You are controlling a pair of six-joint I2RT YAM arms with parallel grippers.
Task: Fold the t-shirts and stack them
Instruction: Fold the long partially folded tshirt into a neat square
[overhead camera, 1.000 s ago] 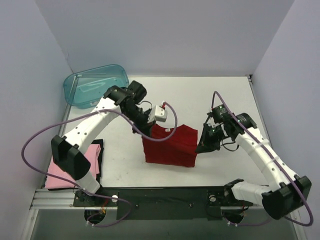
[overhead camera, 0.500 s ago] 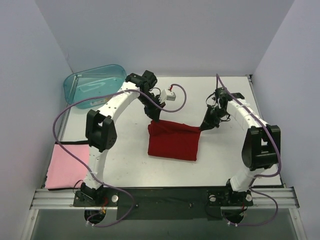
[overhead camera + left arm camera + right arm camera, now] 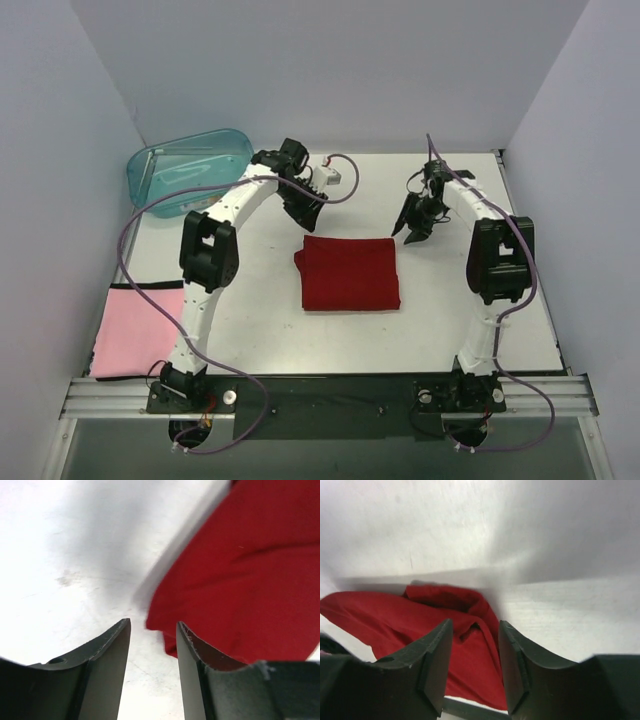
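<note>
The dark red t-shirt [image 3: 348,273] lies folded into a flat rectangle on the middle of the white table [image 3: 250,300]. My left gripper [image 3: 307,217] hovers just off its far left corner, open and holding nothing. In the left wrist view the red t-shirt [image 3: 250,575] fills the right side, and a corner of it shows inside the left gripper [image 3: 152,630]. My right gripper [image 3: 411,231] hangs off the far right corner, also open. Through the right gripper [image 3: 475,630] the rumpled corner of the red t-shirt [image 3: 395,620] shows below. The pale pink t-shirt [image 3: 137,340] lies flat at the near left edge.
A translucent teal tub [image 3: 190,170] stands at the far left corner. Grey walls close in the table on the left, back and right. Both arms reach far forward, with cables looping above them.
Both grippers carried the red shirt's edge towards the back, opened and let go. The shirt now lies flat and square. The arms have come down beside its far corners.
</note>
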